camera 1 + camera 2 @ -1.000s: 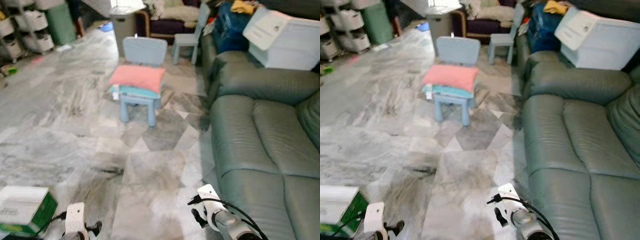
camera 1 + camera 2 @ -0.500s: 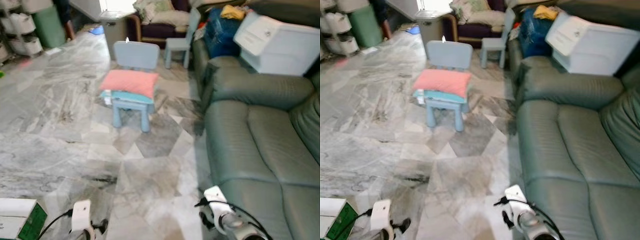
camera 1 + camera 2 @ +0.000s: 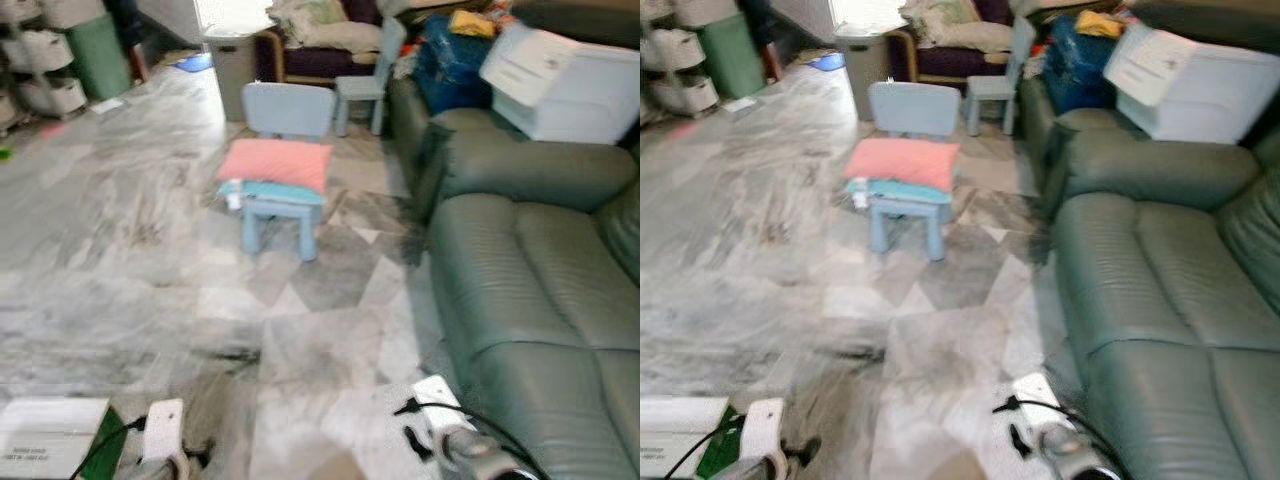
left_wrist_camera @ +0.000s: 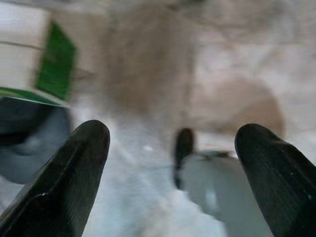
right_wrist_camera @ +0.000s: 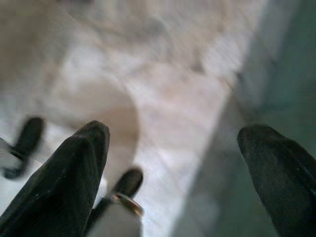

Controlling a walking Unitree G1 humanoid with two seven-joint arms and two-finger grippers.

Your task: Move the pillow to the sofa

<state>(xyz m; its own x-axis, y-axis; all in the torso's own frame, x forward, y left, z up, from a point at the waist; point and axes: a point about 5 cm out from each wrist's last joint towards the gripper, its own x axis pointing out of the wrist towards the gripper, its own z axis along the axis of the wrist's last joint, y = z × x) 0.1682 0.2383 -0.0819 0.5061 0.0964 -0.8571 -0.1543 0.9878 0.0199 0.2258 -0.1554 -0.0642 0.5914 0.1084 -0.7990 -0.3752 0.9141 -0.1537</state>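
On the marble floor (image 3: 130, 250) the pink pillow (image 3: 275, 163) lay on a small blue chair (image 3: 285, 150), well apart from our released, empty left gripper (image 4: 173, 170) and right gripper (image 5: 173, 170); approach pending, then grasp, then sofa (image 3: 540, 280).

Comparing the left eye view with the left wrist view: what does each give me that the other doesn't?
The left eye view gives the pink pillow on the small blue chair ahead, with the green sofa to the robot's right. The left wrist view gives the left gripper close up, its black fingers spread wide over blurred floor, holding nothing. Both show the marble floor and the green and white box near the left arm.
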